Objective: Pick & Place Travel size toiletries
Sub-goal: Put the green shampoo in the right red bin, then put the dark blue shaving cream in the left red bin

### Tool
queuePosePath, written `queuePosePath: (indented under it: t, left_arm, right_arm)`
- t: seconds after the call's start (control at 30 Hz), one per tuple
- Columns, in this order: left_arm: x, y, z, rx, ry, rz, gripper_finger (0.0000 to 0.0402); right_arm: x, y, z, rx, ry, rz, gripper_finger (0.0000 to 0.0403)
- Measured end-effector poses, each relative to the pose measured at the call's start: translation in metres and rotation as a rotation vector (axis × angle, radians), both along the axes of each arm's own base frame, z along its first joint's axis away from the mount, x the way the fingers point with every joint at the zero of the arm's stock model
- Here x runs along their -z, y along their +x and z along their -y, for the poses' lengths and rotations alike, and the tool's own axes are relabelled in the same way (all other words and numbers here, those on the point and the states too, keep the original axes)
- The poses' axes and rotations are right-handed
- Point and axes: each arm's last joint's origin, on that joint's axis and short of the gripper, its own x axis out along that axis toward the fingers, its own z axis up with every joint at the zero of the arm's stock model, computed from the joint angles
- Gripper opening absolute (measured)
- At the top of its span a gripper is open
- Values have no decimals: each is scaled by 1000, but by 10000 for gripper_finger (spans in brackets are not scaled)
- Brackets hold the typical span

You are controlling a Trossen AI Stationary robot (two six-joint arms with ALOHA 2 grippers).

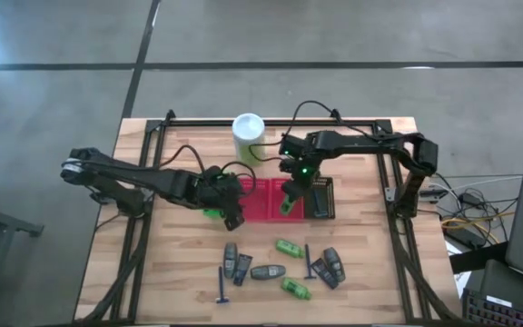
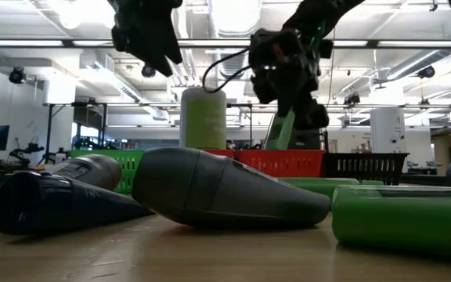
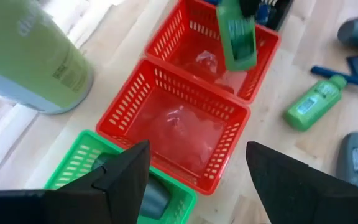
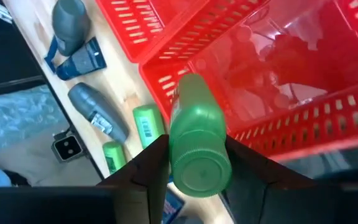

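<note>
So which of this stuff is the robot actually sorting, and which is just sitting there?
Being sorted:
- green bottle held in the right gripper
- grey bottles, green bottles and blue sticks on the table

Just there:
- tall canister
- red baskets, green basket

Bright green bottle (image 4: 197,146) with a ridged green cap, pinched in the black right gripper (image 4: 188,163) over two red mesh baskets (image 3: 173,124). Green basket (image 3: 79,165) alongside; black basket (image 1: 324,197) beyond. Pale wood-plank tabletop (image 1: 180,272), white-and-green canister (image 1: 248,134), dark grey bottles (image 1: 268,272), dark-blue sticks (image 1: 222,284).

Green bottle (image 3: 237,34) hangs above a red basket (image 3: 263,62) (two adjoin).
</note>
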Motion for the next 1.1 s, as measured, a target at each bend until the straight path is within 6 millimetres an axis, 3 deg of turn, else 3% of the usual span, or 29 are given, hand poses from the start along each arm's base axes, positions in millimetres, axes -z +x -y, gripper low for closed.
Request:
queuePosePath:
  t: [0.27, 0.47, 0.63, 0.87, 1.1]
  left_arm:
    - [-3, -6, -2, -39, -2, 0, 271]
    - [-3, -7, -2, -40, 18, -11, 271]
    - [-3, -8, -4, -44, 49, -19, 271]
    - [-3, -8, -4, -36, 55, -24, 271]
    - [-2, -8, -4, -37, 56, -30, 271]
  right_arm:
    - [1, 19, 7, -9, -38, 2, 160]
    - [-3, 18, 11, 11, -177, -70, 196]
    - [-18, 17, 15, 38, -307, -67, 221]
    - [-33, 22, 15, 29, -360, 0, 246]
    - [-33, 25, 15, 30, -371, 28, 262]
